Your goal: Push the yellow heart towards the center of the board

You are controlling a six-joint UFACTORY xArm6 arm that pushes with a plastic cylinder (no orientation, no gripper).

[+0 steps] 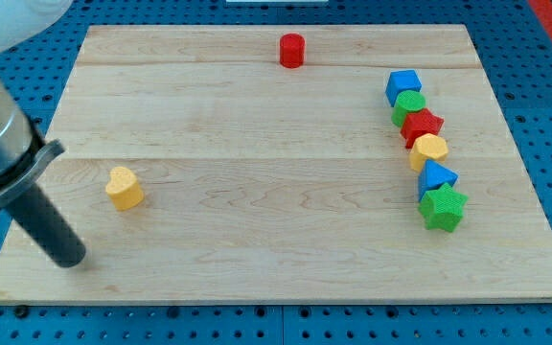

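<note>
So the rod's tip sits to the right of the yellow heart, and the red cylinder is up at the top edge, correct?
Not quite. In the camera view my tip sits to the left of the yellow heart, slightly below it and apart from it. The red cylinder is indeed near the top edge.

Far side of your wooden board (257, 105), a red cylinder (291, 50) sits alone. On your right runs a touching column: blue cube (402, 86), green cylinder (409, 104), red star (422, 126), yellow block (429, 150), blue triangle (436, 177), green star (443, 207).

Robotics lab: wooden board (257, 115) on blue perforated bench (544, 86).
</note>
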